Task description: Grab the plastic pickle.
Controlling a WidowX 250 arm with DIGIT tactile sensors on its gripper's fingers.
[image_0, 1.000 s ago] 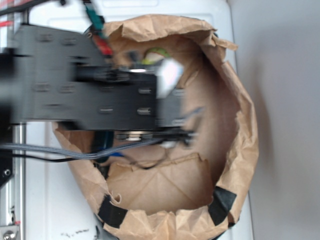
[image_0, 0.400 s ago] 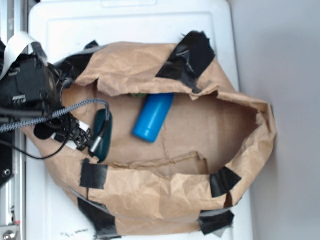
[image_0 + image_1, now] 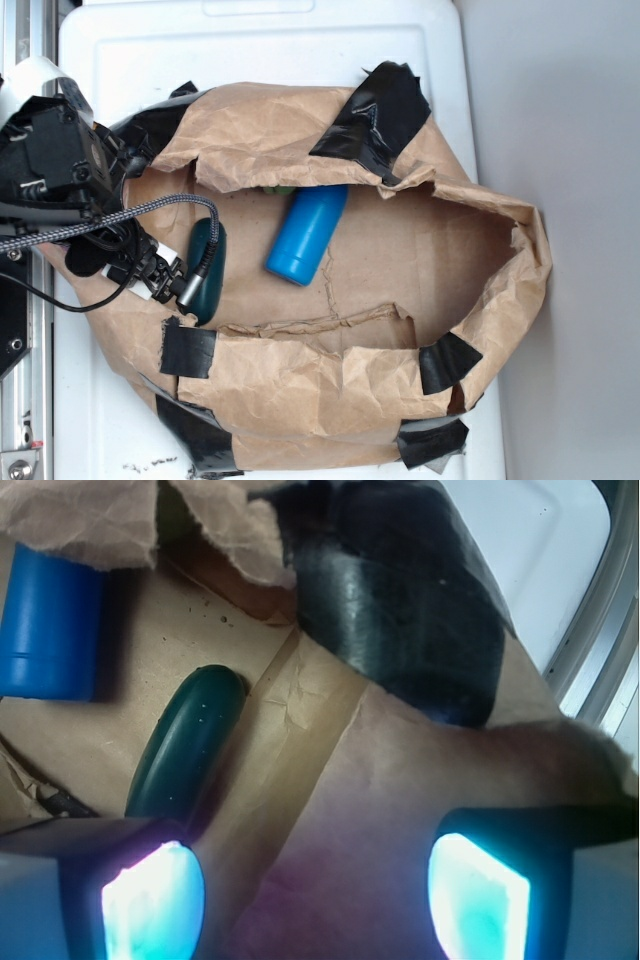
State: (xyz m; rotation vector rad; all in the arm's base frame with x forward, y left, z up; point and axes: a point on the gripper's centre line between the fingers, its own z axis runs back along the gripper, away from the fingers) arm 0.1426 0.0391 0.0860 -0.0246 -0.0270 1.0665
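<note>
Spread wide apart, the pincer (image 3: 315, 900) is seen at the bottom of the wrist view, its two glowing pads (image 3: 150, 905) holding nothing, with bare brown paper between them. Just beyond the left pad lies the plastic pickle (image 3: 190, 742), one dark green glossy oblong, resting at a slant on the floor of the paper bag (image 3: 300, 385). In the exterior view the pickle (image 3: 210, 268) is found at the bag's left end, right beside the pincer (image 3: 165, 285) and partly crossed by a braided cable (image 3: 120, 222). One blue bottle (image 3: 307, 234) lies farther in, near the middle, apart from the pickle, with its top tucked under the torn upper flap. Open paper floor is left to the right of the bottle. Several patches of black tape (image 3: 375, 110) are counted along the crumpled rim. No writing can be read. The bag sits on a white tabletop (image 3: 260, 45).
</note>
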